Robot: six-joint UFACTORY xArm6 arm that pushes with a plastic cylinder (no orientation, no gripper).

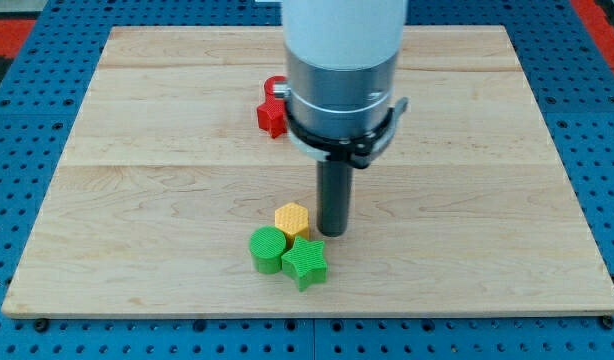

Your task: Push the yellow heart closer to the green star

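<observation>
A green star lies near the board's bottom middle. A yellow block, which looks hexagonal from here, sits just above it and touches it or nearly does. It is the only yellow block I see. A green round block sits against the star's left side, below and left of the yellow block. My tip is on the board just right of the yellow block and above and right of the star, very close to both.
A red block, perhaps a star, lies at the upper middle, with more red above it half hidden by the arm. The wooden board rests on a blue pegboard. The arm's body hides the board's top centre.
</observation>
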